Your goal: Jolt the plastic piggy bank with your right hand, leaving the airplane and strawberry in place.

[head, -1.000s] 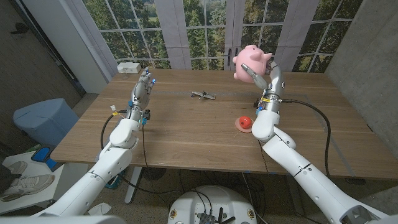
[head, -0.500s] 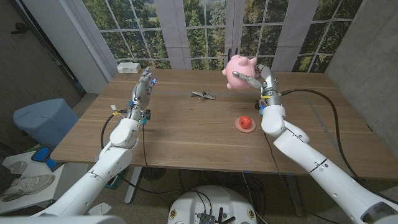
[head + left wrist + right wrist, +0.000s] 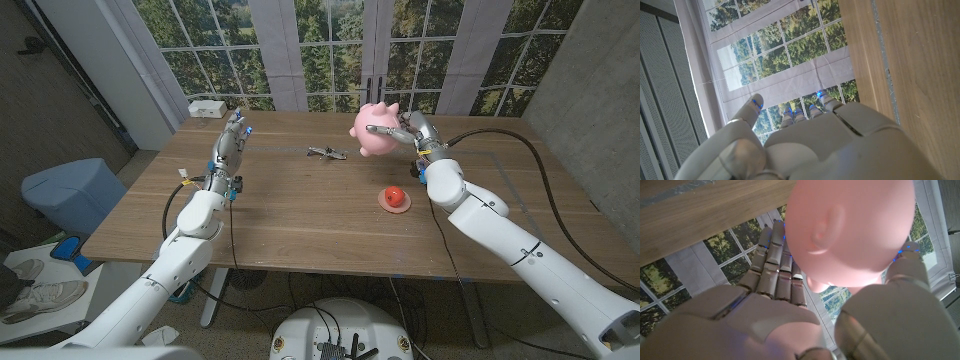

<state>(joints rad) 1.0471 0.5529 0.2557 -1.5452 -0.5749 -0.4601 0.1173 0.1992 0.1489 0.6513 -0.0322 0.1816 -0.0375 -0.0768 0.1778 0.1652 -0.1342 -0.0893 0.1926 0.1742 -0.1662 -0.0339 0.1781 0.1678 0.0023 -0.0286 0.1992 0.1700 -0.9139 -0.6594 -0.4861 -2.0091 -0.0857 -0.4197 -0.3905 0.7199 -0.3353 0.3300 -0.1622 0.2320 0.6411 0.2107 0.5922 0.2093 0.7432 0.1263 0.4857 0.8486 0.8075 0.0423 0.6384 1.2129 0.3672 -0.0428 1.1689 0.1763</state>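
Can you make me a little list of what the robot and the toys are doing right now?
piggy bank: pink, held up off the table
right hand: grips the piggy bank
left hand: holds nothing, fingers straight, over the table's left side
airplane: small, lying on the table, left of the pig
strawberry: red, on the table, nearer the robot than the pig
table: wooden
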